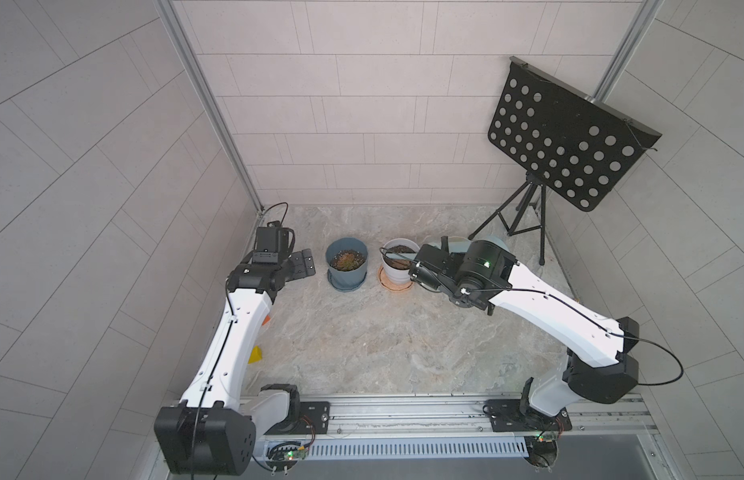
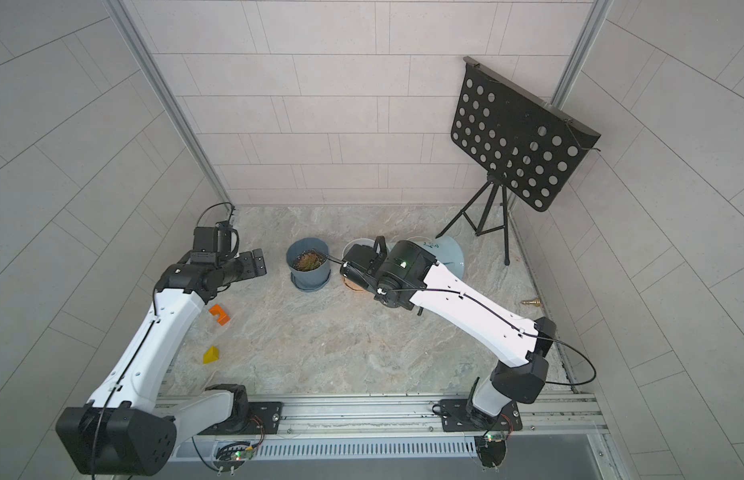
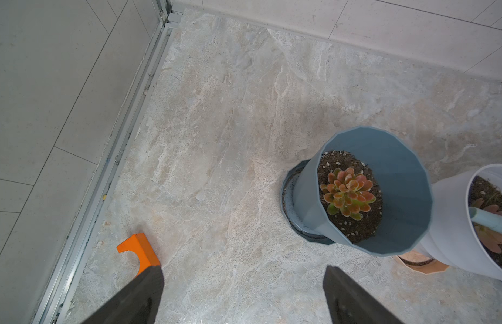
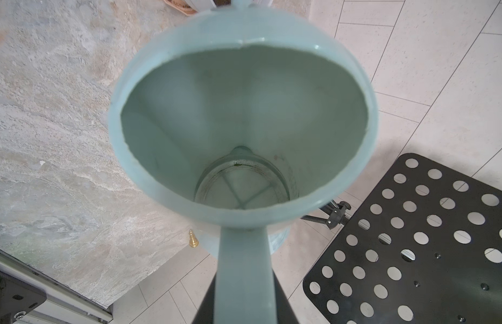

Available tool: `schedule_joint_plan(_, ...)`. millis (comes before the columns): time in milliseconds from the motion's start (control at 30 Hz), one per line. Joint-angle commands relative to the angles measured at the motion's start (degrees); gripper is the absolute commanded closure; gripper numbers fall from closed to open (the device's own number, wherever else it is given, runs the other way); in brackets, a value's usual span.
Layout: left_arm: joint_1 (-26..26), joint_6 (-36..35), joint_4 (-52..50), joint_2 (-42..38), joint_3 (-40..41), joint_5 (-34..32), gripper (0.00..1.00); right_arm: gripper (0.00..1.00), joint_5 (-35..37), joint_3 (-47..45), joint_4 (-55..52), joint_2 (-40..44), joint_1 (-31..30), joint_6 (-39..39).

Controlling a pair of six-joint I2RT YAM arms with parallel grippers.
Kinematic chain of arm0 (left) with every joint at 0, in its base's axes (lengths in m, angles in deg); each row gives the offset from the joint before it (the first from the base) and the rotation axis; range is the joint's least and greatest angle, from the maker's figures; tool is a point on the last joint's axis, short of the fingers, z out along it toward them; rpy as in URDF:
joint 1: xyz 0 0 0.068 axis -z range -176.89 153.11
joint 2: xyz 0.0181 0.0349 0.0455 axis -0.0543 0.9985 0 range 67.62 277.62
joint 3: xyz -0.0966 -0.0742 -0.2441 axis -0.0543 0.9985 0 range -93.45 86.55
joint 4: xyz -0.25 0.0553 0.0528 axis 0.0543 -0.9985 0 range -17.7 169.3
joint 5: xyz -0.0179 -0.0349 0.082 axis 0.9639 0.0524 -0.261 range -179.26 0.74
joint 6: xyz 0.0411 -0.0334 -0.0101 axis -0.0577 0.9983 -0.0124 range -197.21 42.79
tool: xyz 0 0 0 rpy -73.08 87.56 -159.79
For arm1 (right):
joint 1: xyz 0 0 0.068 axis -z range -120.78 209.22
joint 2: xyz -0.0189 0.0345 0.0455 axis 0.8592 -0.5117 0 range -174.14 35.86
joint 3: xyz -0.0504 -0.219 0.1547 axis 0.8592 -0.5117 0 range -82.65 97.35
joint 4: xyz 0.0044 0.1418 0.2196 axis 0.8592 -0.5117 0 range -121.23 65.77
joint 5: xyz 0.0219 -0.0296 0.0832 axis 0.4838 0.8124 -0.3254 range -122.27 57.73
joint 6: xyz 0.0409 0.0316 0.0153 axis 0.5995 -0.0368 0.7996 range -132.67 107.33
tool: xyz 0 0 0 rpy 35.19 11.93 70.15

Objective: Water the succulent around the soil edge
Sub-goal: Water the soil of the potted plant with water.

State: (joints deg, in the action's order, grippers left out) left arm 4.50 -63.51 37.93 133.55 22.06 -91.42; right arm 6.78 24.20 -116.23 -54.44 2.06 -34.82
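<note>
A pale teal watering can (image 4: 244, 112) hangs by its handle (image 4: 245, 266) in my right gripper (image 4: 245, 294), which is shut on that handle. In the left wrist view the can's spout (image 3: 491, 223) reaches over the soil of a white pot (image 3: 449, 224) holding a pinkish succulent (image 3: 493, 241). Beside it a blue-grey pot (image 1: 346, 268) holds an orange-green succulent (image 3: 348, 193) ringed by dark soil. My left gripper (image 3: 244, 280) stays open over bare floor, left of the blue-grey pot. In a top view my right wrist (image 2: 374, 262) covers most of the white pot.
A black perforated music stand (image 1: 570, 141) on a tripod stands at the back right. An orange block (image 2: 219, 313) and a yellow wedge (image 2: 211, 355) lie near my left arm. A brass nozzle (image 2: 532, 302) lies by the right wall. Tiled walls enclose three sides.
</note>
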Motion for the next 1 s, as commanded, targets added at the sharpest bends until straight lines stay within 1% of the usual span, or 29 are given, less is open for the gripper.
schedule_joint_plan(0, -0.4, 0.3, 0.31, -0.56, -0.37, -0.31, 0.03, 1.0, 2.29, -0.47, -1.68, 2.82, -0.73, 1.15)
schedule_joint_plan(600, -0.53, 0.22, 0.32, -0.72, -0.37, -0.75, 0.03, 1.0, 2.09, -5.48, -3.8, 7.98, -1.72, 2.96)
schedule_joint_plan(967, -0.51, 0.22, 0.32, -0.8, -0.22, -0.95, 0.03, 1.0, 2.35, -6.51, -6.92, 9.87, -2.33, 4.44)
